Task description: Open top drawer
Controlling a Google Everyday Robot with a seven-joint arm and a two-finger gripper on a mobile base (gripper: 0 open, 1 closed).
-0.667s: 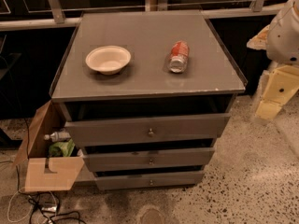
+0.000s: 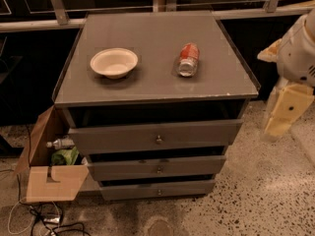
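The top drawer sits at frame centre, its knob untouched. The tool hangs at the right edge, well apart, holding nothing; it is fully open. A sharp pull could roll the can off the worktop.

White bowl, red can on its side, cardboard box holding a bottle, floor cables
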